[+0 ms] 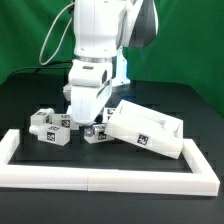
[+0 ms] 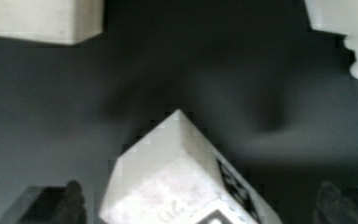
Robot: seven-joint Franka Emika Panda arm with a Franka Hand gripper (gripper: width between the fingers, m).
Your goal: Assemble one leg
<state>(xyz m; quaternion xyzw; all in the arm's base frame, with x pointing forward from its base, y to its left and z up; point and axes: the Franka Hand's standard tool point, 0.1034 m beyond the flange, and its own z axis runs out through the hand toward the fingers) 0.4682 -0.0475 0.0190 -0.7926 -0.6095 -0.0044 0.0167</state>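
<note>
In the exterior view my gripper hangs low over a small white leg with a black-and-white tag, just left of the tilted white square panel. Three more legs lie together further to the exterior view's left. In the wrist view a white tagged piece, apparently that leg, stands edge-up between my fingers. My gripper is open, with dark gaps on both sides of the piece. I cannot tell whether the pads touch it.
A low white wall runs along the front and up both sides of the black table. The robot's white base stands behind the parts. In the wrist view blurred white pieces show beyond the fingers.
</note>
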